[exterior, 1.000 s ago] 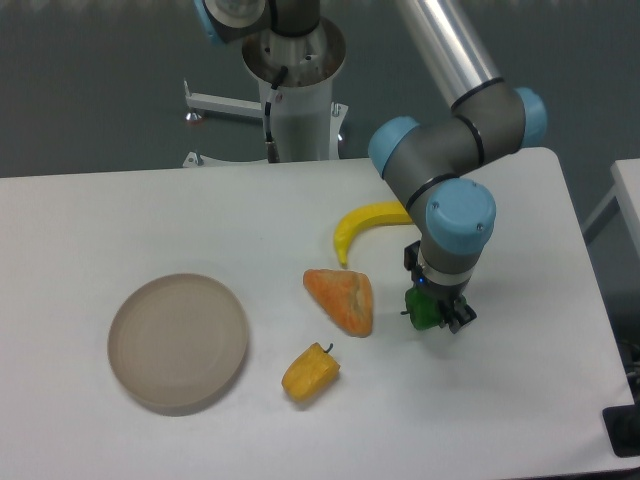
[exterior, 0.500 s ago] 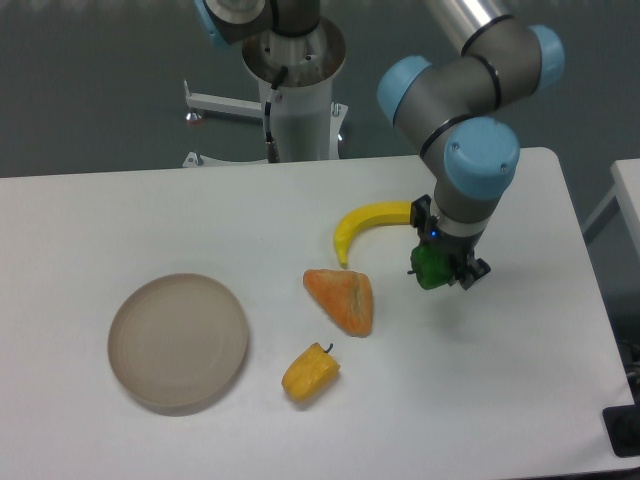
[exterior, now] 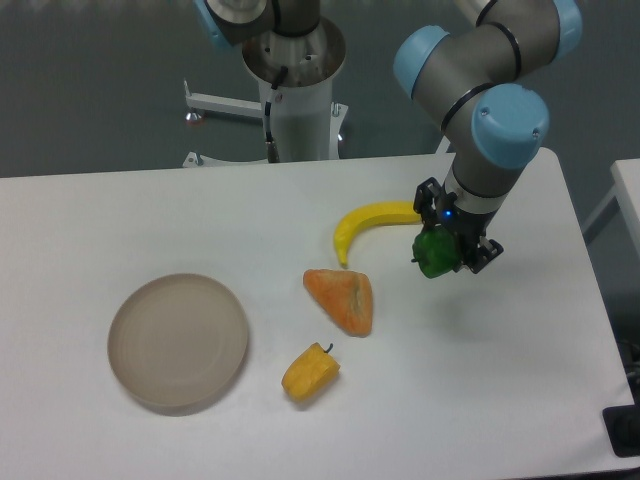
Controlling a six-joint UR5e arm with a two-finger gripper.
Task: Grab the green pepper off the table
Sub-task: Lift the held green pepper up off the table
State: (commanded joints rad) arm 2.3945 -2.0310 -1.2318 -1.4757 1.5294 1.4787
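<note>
The small glossy dark green bell pepper [exterior: 434, 254] hangs right of centre in the frame, clamped in the black two-finger jaws of the gripper [exterior: 446, 252], which are closed around its body with the grey and blue arm above. A faint shadow on the large white matte desk [exterior: 120, 220] below suggests the pepper is lifted clear. It looks light and fairly stiff, but its shiny, lumpy skin is probably slippery, so a hold across the broad rounded middle seems safest. Its stem is visible on the left. Just to its left lies a curved yellow banana [exterior: 368, 226]; an orange wedge-shaped piece [exterior: 342, 298], a yellow pepper [exterior: 310, 372] and a round beige plate [exterior: 178, 342] sit further left and lower.
</note>
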